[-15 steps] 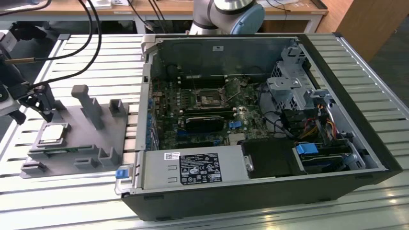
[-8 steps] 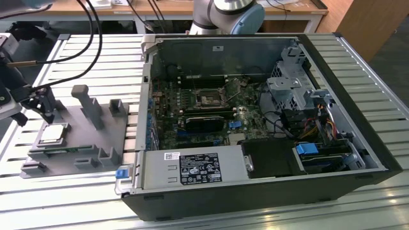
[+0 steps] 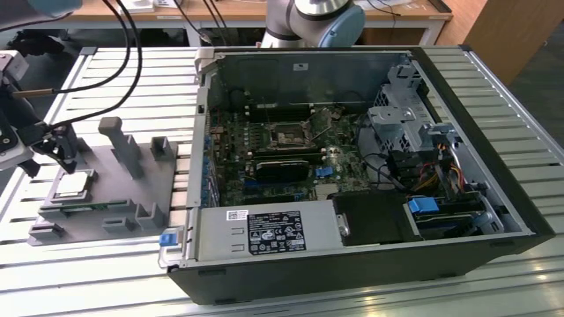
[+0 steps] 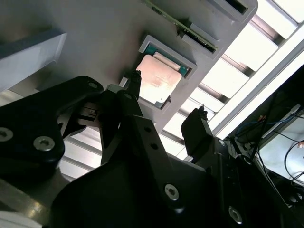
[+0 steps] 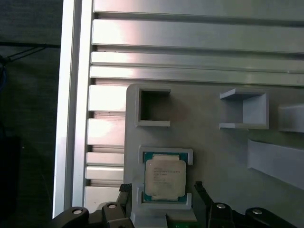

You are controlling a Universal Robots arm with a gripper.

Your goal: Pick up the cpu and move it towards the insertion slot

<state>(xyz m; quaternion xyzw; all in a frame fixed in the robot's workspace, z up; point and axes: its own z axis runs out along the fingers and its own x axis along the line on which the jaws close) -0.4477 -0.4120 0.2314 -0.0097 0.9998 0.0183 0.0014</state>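
Currently the spread end effector [image 5: 161,185] hangs over the cpu [image 5: 164,175]

The gripper [image 4: 169,92] is black and chunky. Its two fingers [image 4: 128,109] get thin at the tips. Round silver screws [image 4: 171,191] sit in the gripper's body. Thick black cables [image 3: 128,39] lead up from the gripper. The arm [image 3: 313,26] is a fat, round, silver-grey tube. A pale blue cap [image 3: 49,6] sits above the gripper.
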